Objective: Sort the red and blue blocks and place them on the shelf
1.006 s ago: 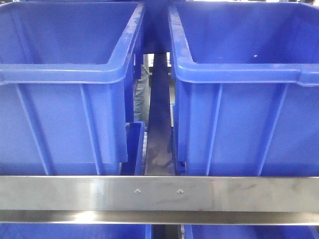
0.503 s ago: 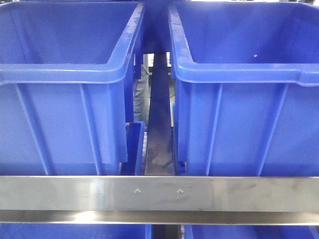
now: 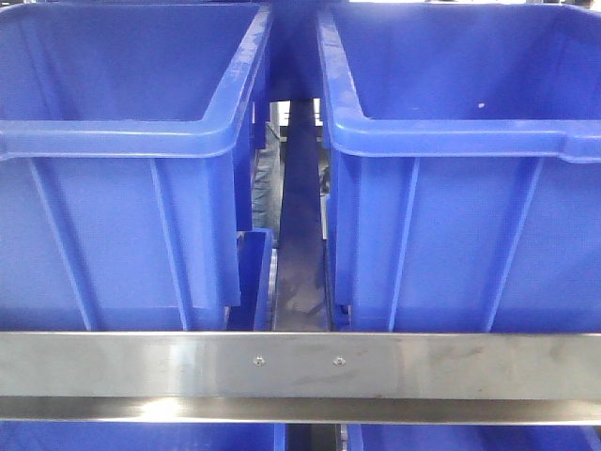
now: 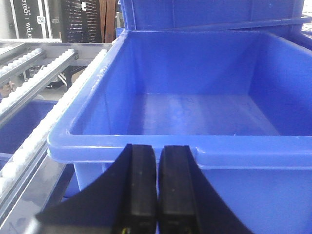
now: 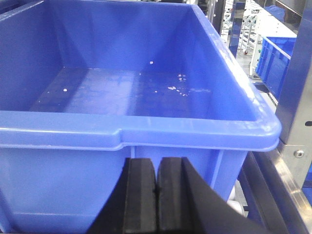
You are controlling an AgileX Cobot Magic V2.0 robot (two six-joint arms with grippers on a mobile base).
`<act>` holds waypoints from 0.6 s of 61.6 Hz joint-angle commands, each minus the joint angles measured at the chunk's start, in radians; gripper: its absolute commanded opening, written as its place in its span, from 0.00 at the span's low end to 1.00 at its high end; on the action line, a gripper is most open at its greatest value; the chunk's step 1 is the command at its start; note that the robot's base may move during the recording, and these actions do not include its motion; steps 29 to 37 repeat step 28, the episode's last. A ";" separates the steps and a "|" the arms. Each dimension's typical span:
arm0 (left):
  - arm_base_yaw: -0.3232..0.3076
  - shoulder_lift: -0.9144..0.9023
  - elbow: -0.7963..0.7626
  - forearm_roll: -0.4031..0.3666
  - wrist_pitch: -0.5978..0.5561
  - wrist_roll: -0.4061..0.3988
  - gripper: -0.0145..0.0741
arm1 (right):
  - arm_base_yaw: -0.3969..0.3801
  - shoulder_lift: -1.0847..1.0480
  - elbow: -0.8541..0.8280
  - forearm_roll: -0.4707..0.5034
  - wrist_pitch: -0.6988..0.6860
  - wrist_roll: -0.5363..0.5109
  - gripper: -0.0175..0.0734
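Up close, the left gripper (image 4: 156,187) shows its two black jaws pressed almost flat together, a thin dark seam between them and nothing gripped. Just beyond the jaw tips runs the thick front rim of a large blue bin (image 4: 204,146), whose bare floor stretches away ahead of them. To the left of the jaws, white roller tracks (image 4: 58,92) of the shelf slope off beside the bin, with a second blue bin lower down past them.

Likewise, the right gripper (image 5: 157,195) has its black jaws clenched against each other, holding nothing. Directly ahead of the tips stands the front wall and rolled rim of another blue bin (image 5: 146,131), its floor flecked with small pale specks. To the right of the jaws, a steel upright with a screw (image 5: 297,153) rises, and more blue bins sit well beyond it.

From the front camera, the two bins stand side by side, the left one (image 3: 122,141) and the right one (image 3: 451,141) parted by a narrow dark gap. Below them a brushed steel front rail (image 3: 141,366) crosses the shelf, with two small screws (image 3: 259,360) near its middle. Neither gripper appears in this view. Neither the red nor the blue block can be seen in any view.
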 commanded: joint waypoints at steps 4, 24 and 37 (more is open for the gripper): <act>0.000 -0.017 0.027 0.000 -0.087 -0.010 0.30 | -0.006 -0.019 -0.023 -0.008 -0.087 -0.004 0.25; 0.000 -0.017 0.027 0.000 -0.087 -0.010 0.30 | -0.006 -0.019 -0.023 -0.008 -0.087 -0.004 0.25; 0.000 -0.017 0.027 0.000 -0.087 -0.010 0.30 | -0.006 -0.019 -0.023 -0.008 -0.087 -0.004 0.25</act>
